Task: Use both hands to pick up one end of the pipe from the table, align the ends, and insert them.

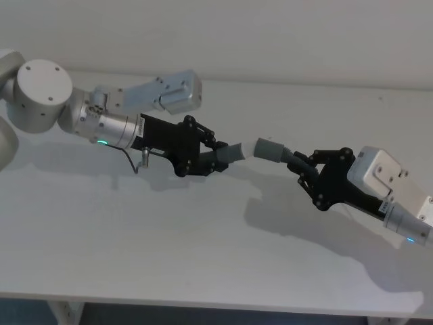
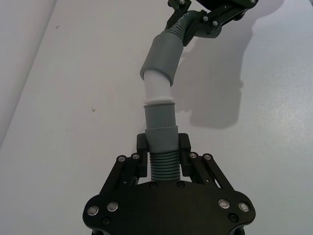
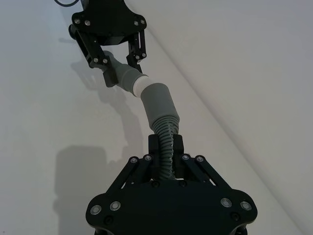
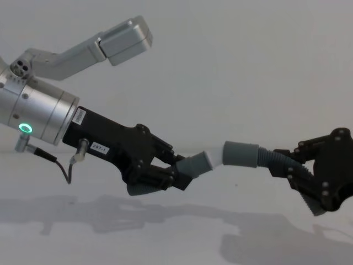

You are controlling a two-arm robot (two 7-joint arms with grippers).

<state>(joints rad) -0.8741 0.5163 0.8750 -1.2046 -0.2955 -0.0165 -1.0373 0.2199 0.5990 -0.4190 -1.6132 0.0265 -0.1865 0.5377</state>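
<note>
- Above the white table (image 1: 203, 250), both pipe pieces are held in the air, one in each pincer.
- The left gripper (image 1: 215, 157), black plastic with jointed fingers, is closed on the ribbed part of the thinner piece (image 4: 194, 164). This piece is smooth dark grey in front of the fingers and ends in a white tip (image 2: 157, 87).
- The right gripper (image 1: 302, 167), of the same black plastic, is closed on the ribbed hose of the thicker piece (image 3: 163, 142). In front of its fingers this piece widens into a smooth grey collar (image 1: 270, 148).
- Between the two pincers the white tip is at the mouth of the collar. In both wrist views it is partly inside, and the two pieces make a small angle there.
- Behind the left gripper there is a silver cylindrical wrist (image 4: 41, 118) with a green ring light (image 4: 25, 128), and a thin cable (image 1: 134, 164) hangs under it.
- The table is matte and plain, and it carries soft shadows of the arms. A pale wall (image 1: 270, 34) stands behind it.
</note>
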